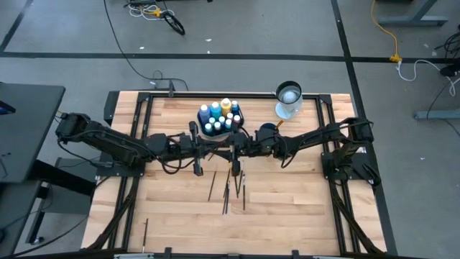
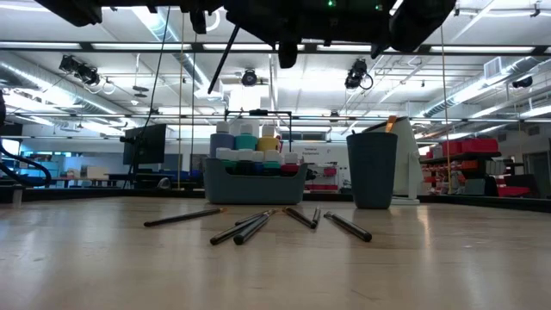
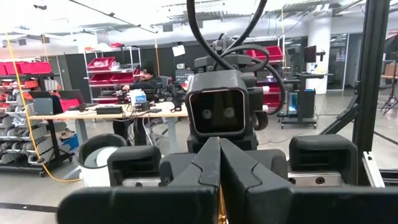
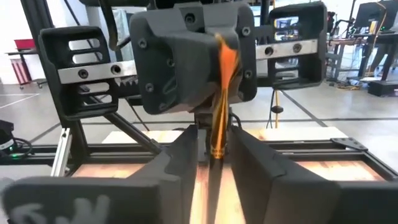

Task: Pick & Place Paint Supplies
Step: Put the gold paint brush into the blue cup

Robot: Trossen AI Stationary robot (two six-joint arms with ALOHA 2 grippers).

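Meeting above the table's middle, the left gripper [image 1: 214,144] and right gripper [image 1: 241,148] face each other tip to tip, raised clear of the wooden tabletop [image 1: 287,216].

- Item in hand: thin dark-handled brush with an orange tip [image 4: 219,112], held upright; both grippers appear closed on it, the right one narrow around its lower stem, the left pinched tight.
- Loose stock: several thin dark brushes [image 2: 250,226] lying scattered on the wood below.
- Stowed stock: small paint bottles of blue, teal, yellow and other colours with white tops [image 1: 219,115], grouped in the teal tray [image 2: 254,182] at the far side.
- Adjacent: dark blue cup [image 2: 372,168], just beside the tray.

Hazard, judged: a mistimed release during handover would drop the brush; opposed pulling could bend it.
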